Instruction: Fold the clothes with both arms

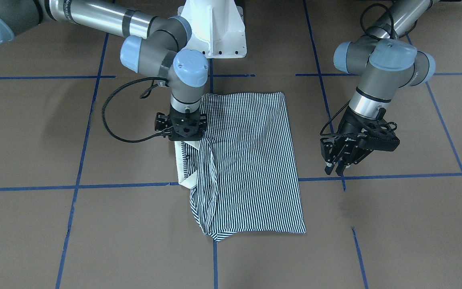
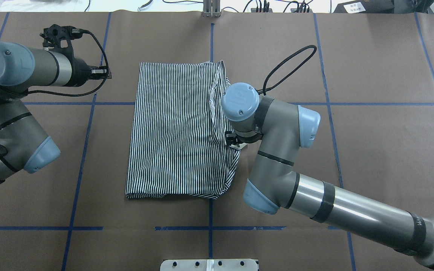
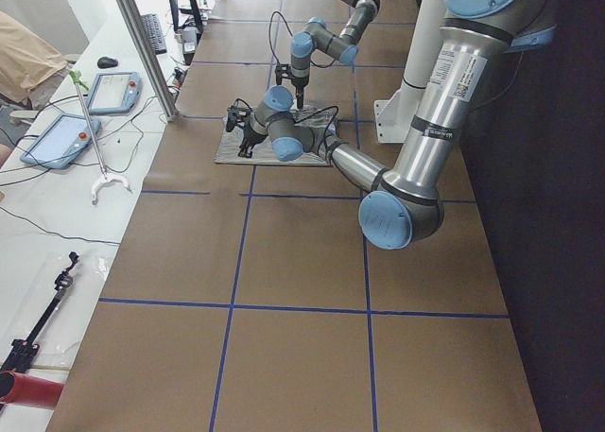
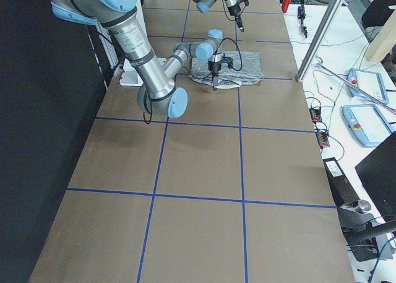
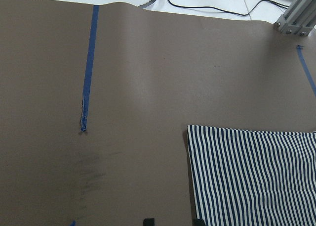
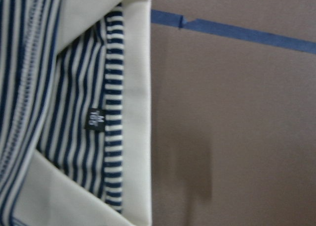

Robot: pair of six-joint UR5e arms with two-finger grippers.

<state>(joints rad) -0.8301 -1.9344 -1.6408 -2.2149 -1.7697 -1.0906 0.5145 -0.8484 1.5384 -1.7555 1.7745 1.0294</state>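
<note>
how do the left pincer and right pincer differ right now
The left pincer hangs tilted over bare table beside the shirt; the right pincer points straight down at its collar edge. The left pincer's fingers stand apart; the right pincer's are hidden. Both are black.

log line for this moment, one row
shirt: folded, collar side rumpled | right gripper: low over collar, grip unseen | left gripper: open, empty, beside shirt

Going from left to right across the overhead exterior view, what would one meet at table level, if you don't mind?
Left end effector → striped polo shirt → right arm, its wrist over the shirt's right edge.
</note>
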